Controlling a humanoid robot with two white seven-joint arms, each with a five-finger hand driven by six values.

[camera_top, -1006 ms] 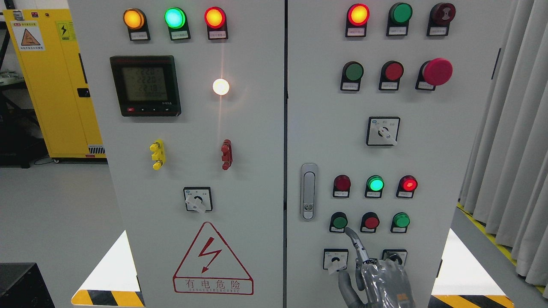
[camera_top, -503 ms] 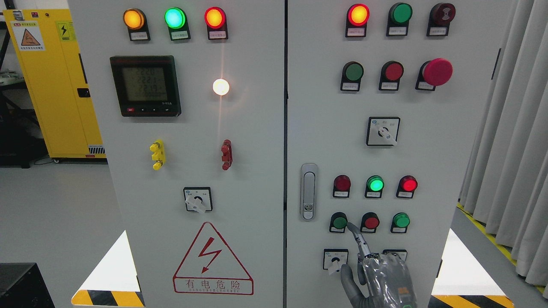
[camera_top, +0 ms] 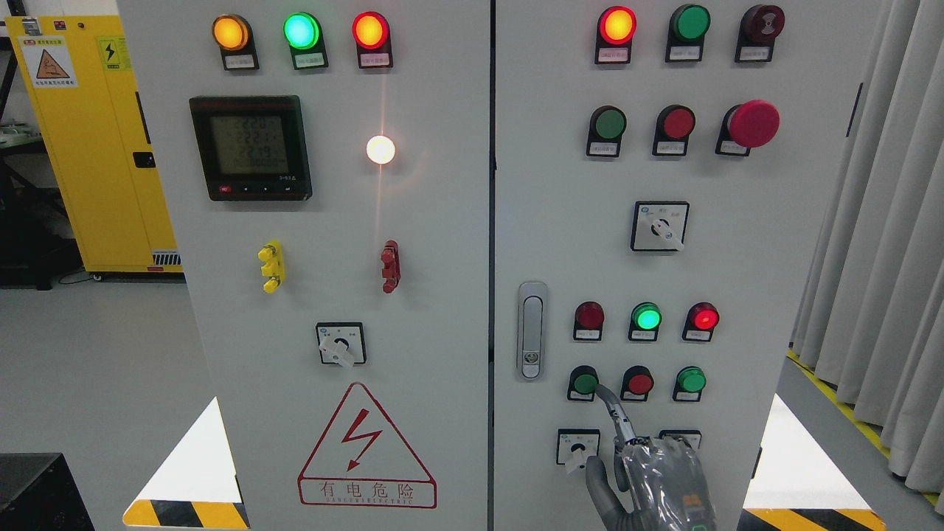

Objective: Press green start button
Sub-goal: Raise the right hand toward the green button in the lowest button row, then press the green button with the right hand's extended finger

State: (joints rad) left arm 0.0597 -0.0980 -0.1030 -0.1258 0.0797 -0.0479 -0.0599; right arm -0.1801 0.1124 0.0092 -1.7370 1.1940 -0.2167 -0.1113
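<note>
Green button (camera_top: 585, 383) sits on the right cabinet door (camera_top: 560, 221), leftmost in a row of three push buttons, up and left of the robot hand (camera_top: 653, 479). Right robot hand comes in at the bottom edge, right of middle, wrapped in a clear plastic cover. One finger (camera_top: 613, 413) is stretched out toward the button, tip at its lower right edge, touching or just off it, cannot tell which. Thumb sticks out to the left; the other fingers look curled back. It holds nothing. Left hand is not in view.

Neighbours: red button (camera_top: 639, 383) just right of the fingertip, another green one (camera_top: 692, 380) further right. Row of three lamps above, middle lamp (camera_top: 647, 318) lit green. Rotary switch (camera_top: 577, 447) just left of the robot hand, door handle (camera_top: 531, 330) up and left.

Handling, as a judgement: rigid plastic cap, spring-loaded, short travel, fixed in the panel. Nothing to grip; push straight in on the centre of the cap with the fingertip. Tip looks off-centre, low right, so it could slide off the rounded edge toward the red button. Shift slightly up-left first, then press.
</note>
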